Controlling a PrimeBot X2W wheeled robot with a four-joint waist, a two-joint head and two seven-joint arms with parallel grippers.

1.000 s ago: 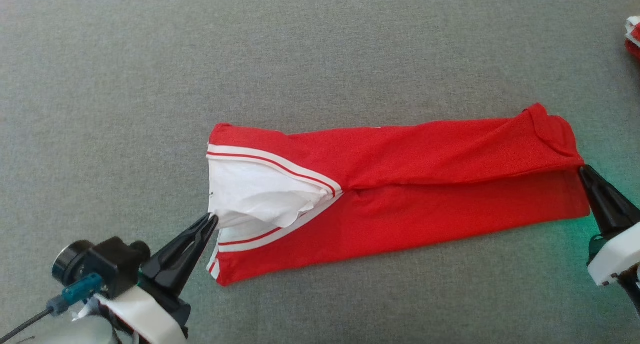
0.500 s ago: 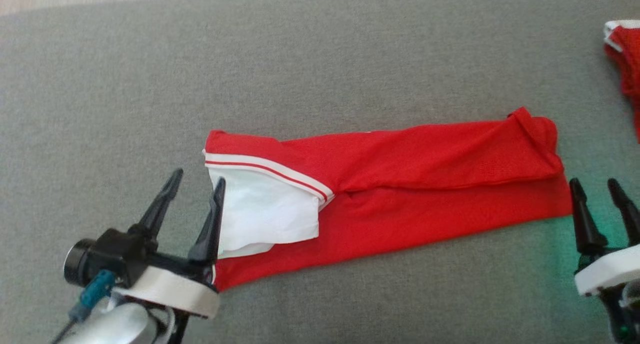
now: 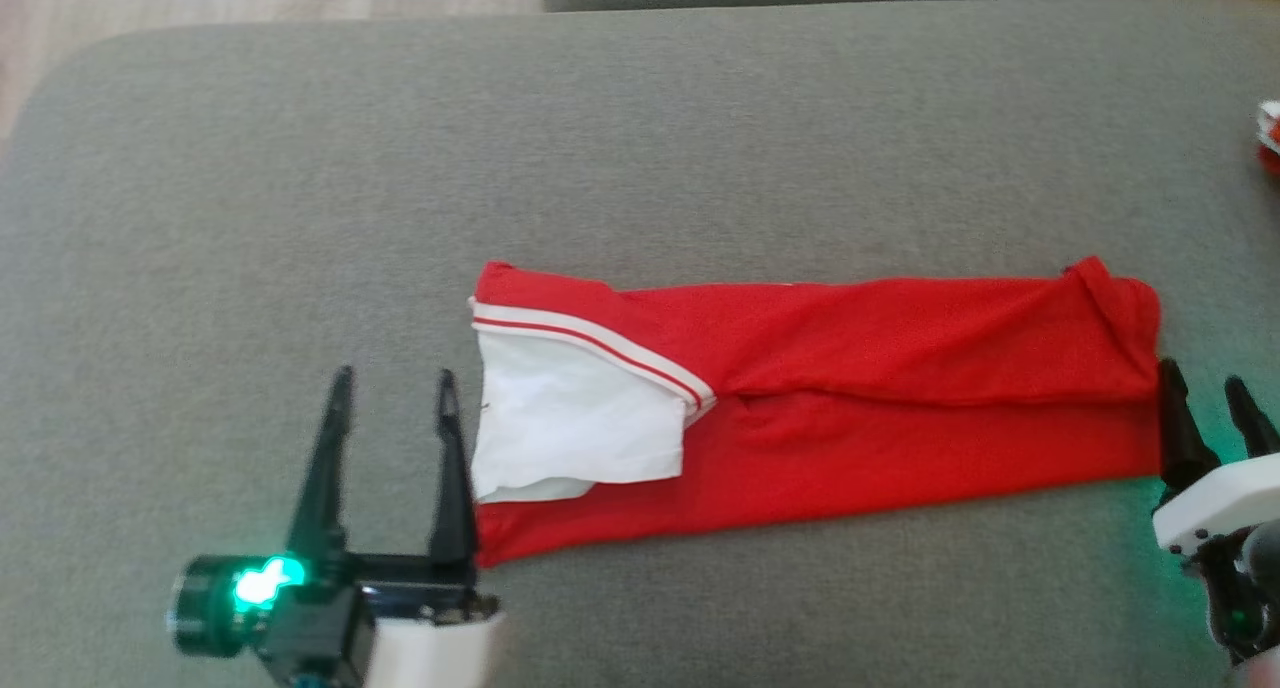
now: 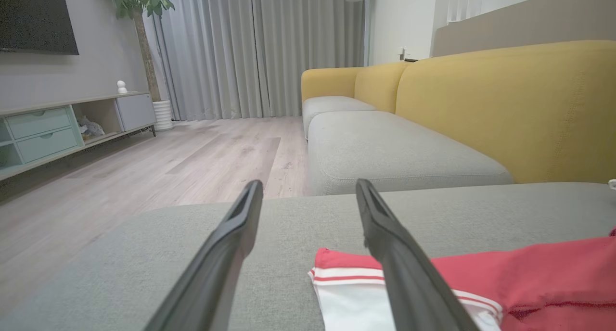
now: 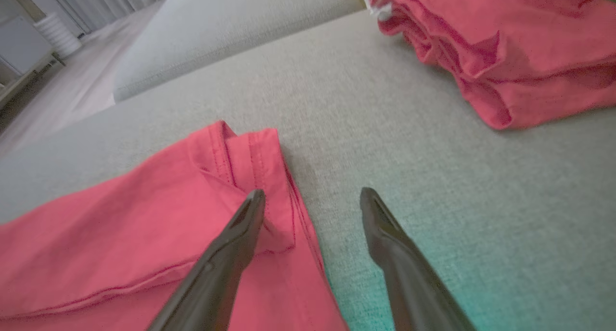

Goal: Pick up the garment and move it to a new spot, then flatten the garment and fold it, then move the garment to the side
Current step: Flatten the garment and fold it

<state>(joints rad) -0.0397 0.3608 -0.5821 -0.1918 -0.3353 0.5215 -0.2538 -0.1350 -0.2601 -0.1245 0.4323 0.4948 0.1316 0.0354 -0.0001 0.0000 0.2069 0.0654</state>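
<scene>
Found red garment (image 3: 850, 408) folded into a long strip on grey cushion (image 3: 640, 148), long axis left to right. Found left gripper (image 3: 394, 374) spread wide, empty, just beside the white striped end; right gripper (image 3: 1201, 373) likewise spread and empty at the opposite hem. Judged each arm equally near its own end. Read no brand or writing; possibly a tiny mark on the white panel, too blurred to tell

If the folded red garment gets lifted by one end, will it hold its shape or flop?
Probably flops: the red garment is thin cloth lying flat with soft creases, so the fold would likely sag open. It looks light for its size. Pushed on the textured grey cushion, it would likely bunch up.
</scene>
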